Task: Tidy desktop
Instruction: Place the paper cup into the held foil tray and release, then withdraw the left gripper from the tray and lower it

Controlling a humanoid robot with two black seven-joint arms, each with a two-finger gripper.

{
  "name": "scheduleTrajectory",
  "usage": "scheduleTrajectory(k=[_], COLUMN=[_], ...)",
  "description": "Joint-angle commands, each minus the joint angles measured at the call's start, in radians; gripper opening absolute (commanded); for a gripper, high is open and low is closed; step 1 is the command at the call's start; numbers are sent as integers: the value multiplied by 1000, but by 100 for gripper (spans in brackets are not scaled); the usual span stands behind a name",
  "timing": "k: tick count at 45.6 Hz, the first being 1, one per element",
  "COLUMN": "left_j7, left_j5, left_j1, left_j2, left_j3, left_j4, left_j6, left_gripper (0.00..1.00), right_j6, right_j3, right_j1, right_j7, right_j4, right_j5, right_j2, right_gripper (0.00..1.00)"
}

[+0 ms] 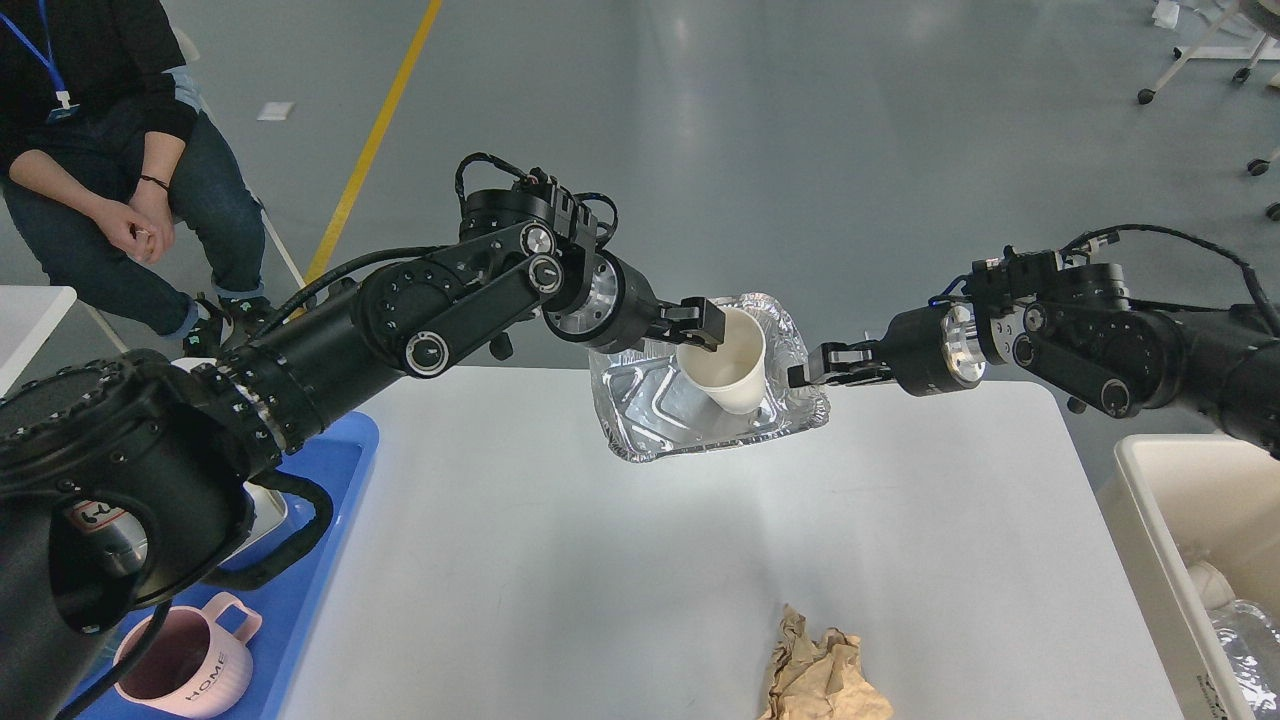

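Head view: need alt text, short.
Two black robot arms meet above a white rectangular desktop: the left gripper pinches the rim of a white paper cup while the right gripper grips the edge of a crinkled aluminium foil tray behind it. Crumpled brown paper lies at the near edge.

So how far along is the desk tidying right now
Partly done. A pink mug sits in the blue tray. In hand: the left gripper holds a paper cup; the right gripper holds a foil tray. Left: crumpled brown paper on the desktop.
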Motion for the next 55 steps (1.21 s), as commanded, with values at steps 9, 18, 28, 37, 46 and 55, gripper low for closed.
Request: scheduleTrajectory(k=[9, 18, 28, 37, 46, 55], left_j7=[7, 8, 54, 41, -160, -619], left_j5=[-129, -200, -347, -372, -339, -158], left_j1=[-26, -85, -145, -163, -108, -17], left_j2=[0, 2, 9, 81, 234, 368], left_j3=[-10, -11, -10, -4, 10, 13], left_j4=[36, 48, 87, 85, 67, 55], left_j6=[51, 92, 95, 69, -15, -6], left_gripper=[97, 97, 97, 97, 97, 97], right_j6=[1, 0, 1, 1, 1, 3], right_j3=[1, 1, 1, 1, 1, 2], right_j1=[3, 3, 16, 19, 29, 32], right_j7=[0, 1, 1, 1, 1, 0], right_j4=[27, 43, 53, 61, 61, 62], right_j5=[0, 0, 1, 1, 1, 1], right_j2=[-40, -56, -71, -80, -94, -116], right_gripper=[0, 0, 0, 0, 0, 0])
